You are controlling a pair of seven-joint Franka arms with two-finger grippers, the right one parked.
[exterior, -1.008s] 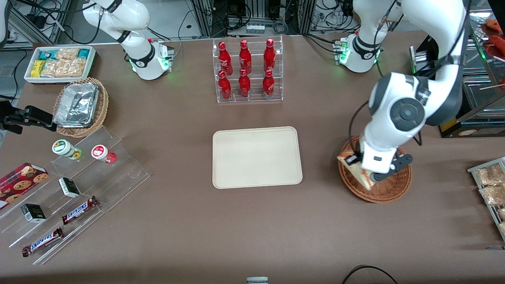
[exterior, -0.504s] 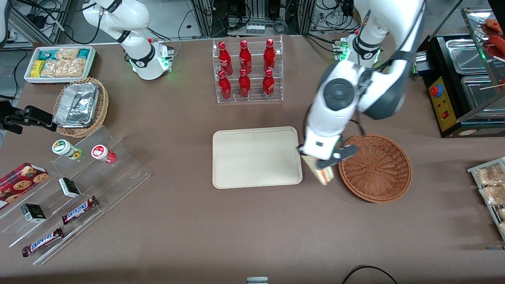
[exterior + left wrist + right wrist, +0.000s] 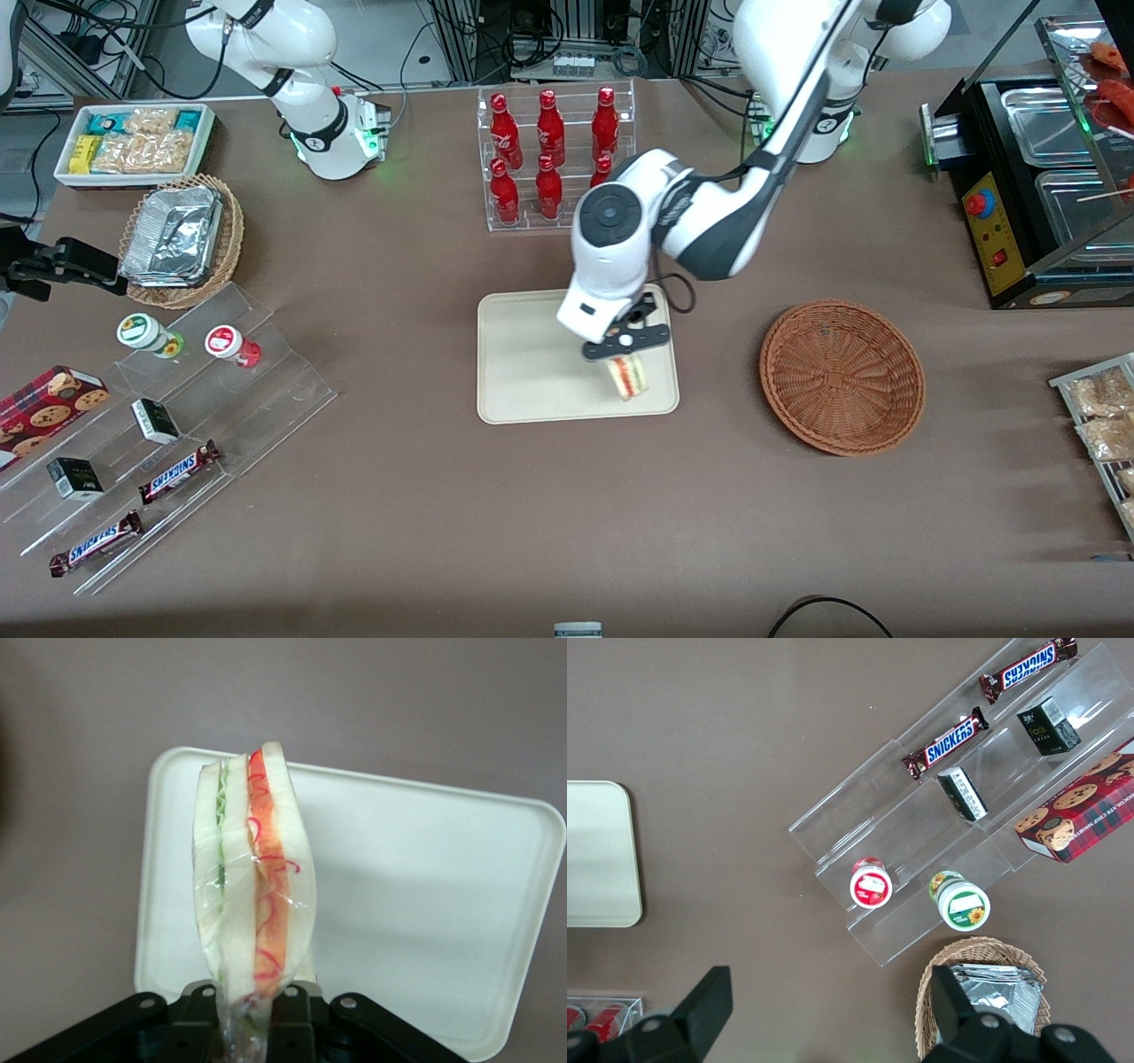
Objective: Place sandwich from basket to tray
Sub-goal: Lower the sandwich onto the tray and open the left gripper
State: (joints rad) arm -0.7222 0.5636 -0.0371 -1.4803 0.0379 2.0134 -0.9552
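Transport step about done: gripper [image 3: 625, 348] pinches the sandwich [image 3: 627, 376] by one end, hanging it just above the tray [image 3: 532, 354] directly below, basket [image 3: 842, 377] well off sideways; next, lower and release.

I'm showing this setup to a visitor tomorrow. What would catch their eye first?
Likely the gripper over the tray, shut on a wrapped sandwich that hangs above the tray's corner nearest the basket. Next, the red bottles in a clear rack, farther from the front camera than the tray.
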